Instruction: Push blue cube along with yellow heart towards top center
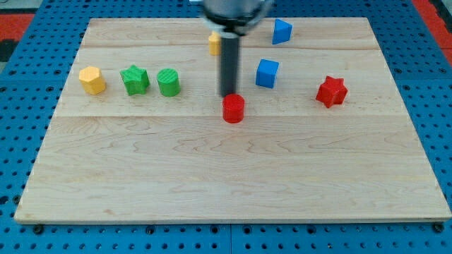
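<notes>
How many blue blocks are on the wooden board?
2. One blue block lies near the view's top, right of centre. The other, a blue cube, lies below it, right of my tip. The rod hides part of the board, so another may be hidden.

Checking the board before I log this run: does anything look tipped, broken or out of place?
Nothing stands out. All the blocks sit flat and intact on the wooden board; my tip is just above the red cylinder.

Red cylinder at centre, red star right, green star, green cylinder, yellow hexagon left, wooden board
</notes>
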Available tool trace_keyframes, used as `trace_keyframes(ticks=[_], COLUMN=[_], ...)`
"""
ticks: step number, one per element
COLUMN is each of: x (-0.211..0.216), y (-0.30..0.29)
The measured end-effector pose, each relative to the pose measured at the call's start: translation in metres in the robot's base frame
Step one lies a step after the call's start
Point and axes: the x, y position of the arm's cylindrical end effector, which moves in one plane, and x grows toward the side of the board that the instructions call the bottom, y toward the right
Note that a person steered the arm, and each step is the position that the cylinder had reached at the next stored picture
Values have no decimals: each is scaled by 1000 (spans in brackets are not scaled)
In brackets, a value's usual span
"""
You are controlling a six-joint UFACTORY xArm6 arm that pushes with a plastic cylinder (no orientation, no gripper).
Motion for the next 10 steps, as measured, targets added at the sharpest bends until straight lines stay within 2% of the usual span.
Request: trace_keyframes(ticks=[1, 2, 4, 5, 6, 8, 9, 10], x=[2, 11, 7, -31, -60, -84, -61, -69], y=[-43, -122, -227, -224, -166, 4, -13, 62])
